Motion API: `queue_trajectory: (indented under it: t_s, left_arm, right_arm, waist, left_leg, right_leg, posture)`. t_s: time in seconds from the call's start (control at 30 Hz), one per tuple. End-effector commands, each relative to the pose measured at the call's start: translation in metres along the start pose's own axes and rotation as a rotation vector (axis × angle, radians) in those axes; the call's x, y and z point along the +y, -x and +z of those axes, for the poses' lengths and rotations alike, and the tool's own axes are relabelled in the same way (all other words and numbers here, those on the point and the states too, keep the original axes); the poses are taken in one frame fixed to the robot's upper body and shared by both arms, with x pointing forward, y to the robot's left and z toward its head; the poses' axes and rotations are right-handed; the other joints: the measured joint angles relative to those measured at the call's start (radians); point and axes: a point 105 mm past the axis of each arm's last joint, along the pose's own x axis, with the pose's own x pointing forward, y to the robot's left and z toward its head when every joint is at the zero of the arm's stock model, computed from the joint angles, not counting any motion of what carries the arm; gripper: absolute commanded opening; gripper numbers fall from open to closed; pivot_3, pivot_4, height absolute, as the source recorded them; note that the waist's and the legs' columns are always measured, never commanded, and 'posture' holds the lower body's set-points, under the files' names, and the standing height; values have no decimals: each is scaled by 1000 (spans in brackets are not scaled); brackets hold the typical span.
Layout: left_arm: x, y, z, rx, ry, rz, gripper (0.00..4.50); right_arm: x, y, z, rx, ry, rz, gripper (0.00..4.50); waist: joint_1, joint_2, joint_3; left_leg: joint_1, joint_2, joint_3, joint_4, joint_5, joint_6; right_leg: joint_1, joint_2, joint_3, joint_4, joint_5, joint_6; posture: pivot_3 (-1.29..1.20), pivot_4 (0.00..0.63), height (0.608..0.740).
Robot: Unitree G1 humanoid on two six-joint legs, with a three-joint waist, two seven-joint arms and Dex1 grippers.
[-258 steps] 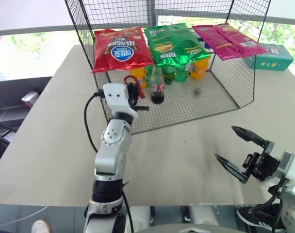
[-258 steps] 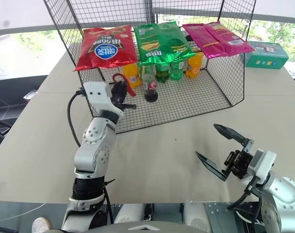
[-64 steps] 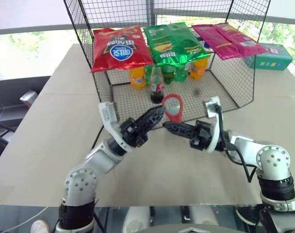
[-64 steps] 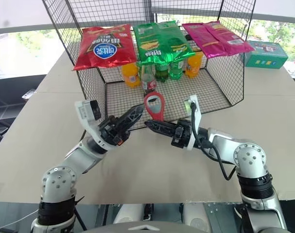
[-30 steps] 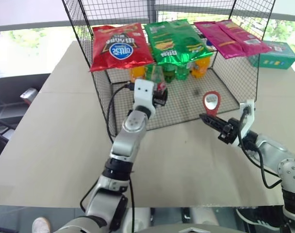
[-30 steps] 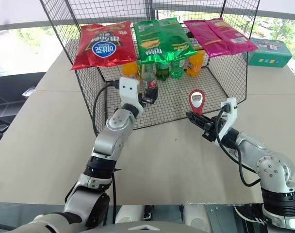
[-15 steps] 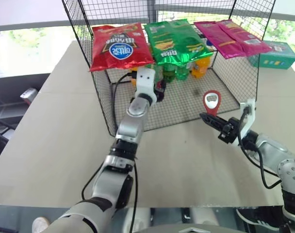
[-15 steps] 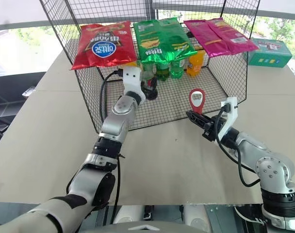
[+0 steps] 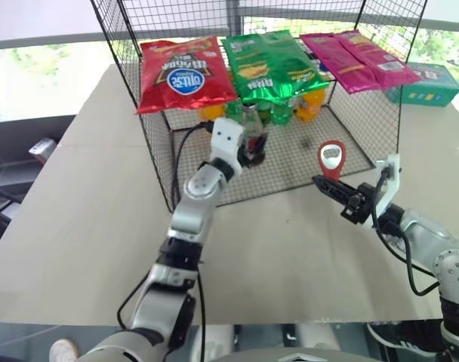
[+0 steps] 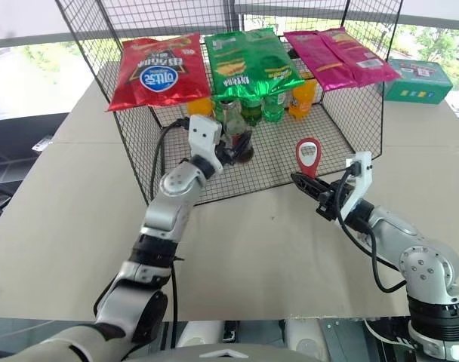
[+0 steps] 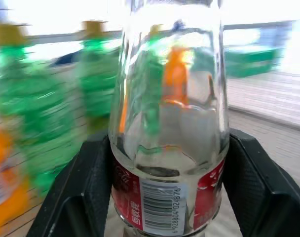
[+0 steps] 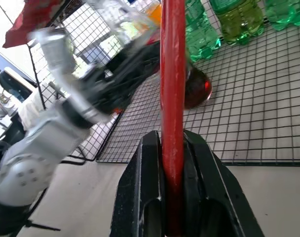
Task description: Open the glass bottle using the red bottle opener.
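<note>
Two grips matter here: the left gripper (image 11: 165,182) pinches the glass bottle (image 9: 252,136) inside the wire cage (image 9: 358,143), so the right gripper (image 12: 172,163), clamping the red bottle opener (image 9: 331,158) at the bottle's three o'clock, should approach its cap squarely.

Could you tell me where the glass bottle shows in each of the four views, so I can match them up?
Left eye view: the glass bottle stands in the wire cage, at the left gripper.
Right eye view: same spot, below the green chip bag.
Left wrist view: centre, between the fingers.
Right wrist view: blurred behind the red bottle opener.
Shared landmark: green plastic bottles.
</note>
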Motion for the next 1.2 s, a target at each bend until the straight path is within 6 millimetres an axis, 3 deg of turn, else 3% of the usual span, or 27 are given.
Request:
queue_trajectory:
  t_s: [0.03,0.27,0.4,0.63,0.7,0.8,1.2]
  left_arm:
    - [-36,18,28,-49,70,-266,2493]
    - [-55,48,26,14,103,-445,2493]
    - [-65,60,14,55,57,-508,2493]
    - [-72,81,-1,102,135,-569,2493]
    - [-72,81,-1,98,147,-569,3508]
    - [-71,80,0,85,147,-566,4460]
    - [-76,85,-4,108,107,-662,4460]
  right_arm:
    - [8,1,11,-47,40,30,0]
    - [7,0,9,-33,54,32,0]
    - [8,0,8,-21,69,34,0]
    - [14,4,0,22,129,42,0]
    - [15,4,-2,29,140,45,0]
    - [18,3,-4,35,153,51,0]
    - [26,1,-6,42,221,71,0]
  waist:
    - [-7,0,0]
    - [-20,1,0]
    - [-21,1,-1]
    - [-26,9,-6]
    - [-30,12,-7]
    - [-35,13,-8]
    - [-43,13,-8]
  left_leg:
    - [0,0,0,0,0,0]
    - [0,-1,1,-2,-1,1]
    - [-1,-1,1,-4,-4,1]
    - [0,-1,1,-4,-11,0]
    - [1,-2,1,-4,-13,0]
    - [1,-2,1,-4,-15,-1]
    - [1,-3,1,-3,-17,-3]
  right_leg:
    - [0,0,0,0,0,0]
    - [-1,0,2,-1,-1,2]
    - [-1,0,2,-1,-3,4]
    - [-3,0,5,-2,-4,7]
    - [-3,0,5,-2,-5,7]
    - [-3,0,6,-2,-6,8]
    - [-3,0,7,-2,-6,9]
  posture:
    - [0,150,740]
    - [0,150,740]
    - [0,150,740]
    - [0,150,740]
    - [0,150,740]
    - [0,150,740]
    - [0,150,740]
